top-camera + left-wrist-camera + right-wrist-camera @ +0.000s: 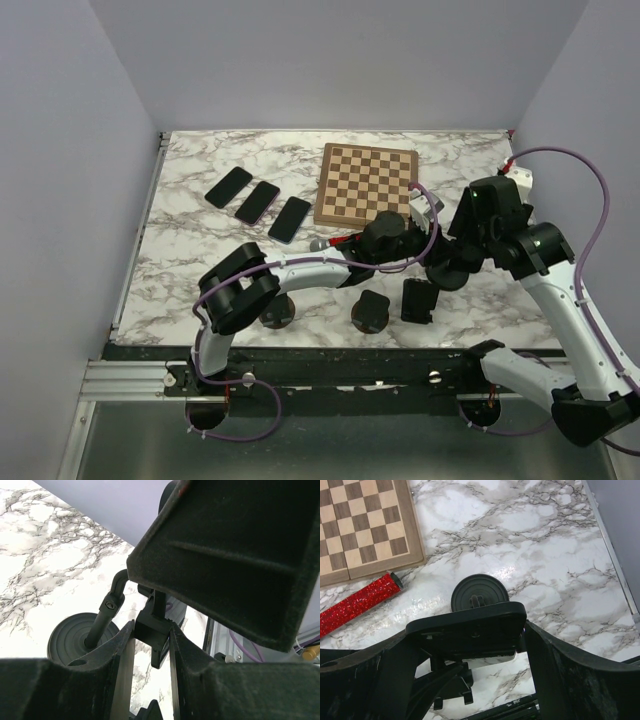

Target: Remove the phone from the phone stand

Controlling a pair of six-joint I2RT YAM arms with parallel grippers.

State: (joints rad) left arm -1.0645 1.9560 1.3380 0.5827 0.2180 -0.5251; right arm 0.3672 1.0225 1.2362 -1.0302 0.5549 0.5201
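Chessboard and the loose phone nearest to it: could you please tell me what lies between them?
Nothing. The top view shows only bare marble table between the chessboard and that loose phone.

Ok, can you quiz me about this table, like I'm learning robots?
1. How many phones lie flat left of the chessboard?
2. True or false: the red glitter tube lies on top of the chessboard.
3. What does the left end effector pinch? A) part of the phone stand B) the tube C) a chess piece

Key: 1. three. 2. false, it lies on the table beside it. 3. A.
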